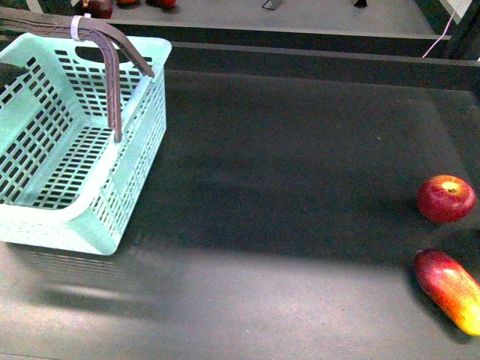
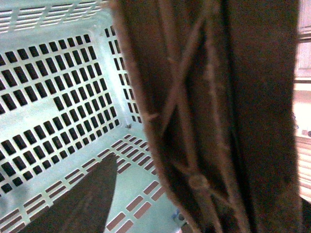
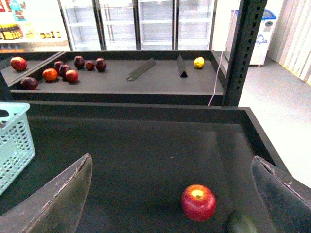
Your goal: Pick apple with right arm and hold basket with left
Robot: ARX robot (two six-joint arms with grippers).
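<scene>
Front view: the apple (image 1: 446, 198) rests stem dimple up on the dark table (image 1: 285, 187). A red-and-yellow oval fruit (image 1: 450, 289) lies just beside the apple on the camera side, apart from it. The turquoise basket (image 1: 45, 225) stands well apart from the apple, toward the robot's left. Its brown handles (image 1: 112, 82) are swung up over the empty interior and run out of frame on the side away from the apple, with a white band (image 1: 77, 26) round them. The dark tip of the left gripper shows at the left edge of this view. Left wrist view: the left gripper (image 2: 180, 208) hangs over the basket's slotted floor, with the ribbed handles filling much of the frame. One dark finger (image 2: 77, 204) is visible, with basket floor showing between it and the handles. The other finger is not clearly seen, so it cannot be told whether the jaws grip the handles. Right wrist view: the right gripper (image 3: 171, 159) is above the table with its jaws spread wide and nothing between the fingers (image 3: 53, 199). The apple lies below and ahead of the gap, untouched. A corner of the basket shows at the frame edge far from the apple. Beyond the apple a rear shelf (image 3: 121, 85) carries several dark red fruits (image 3: 63, 70) and one yellow fruit (image 3: 198, 62).
</scene>
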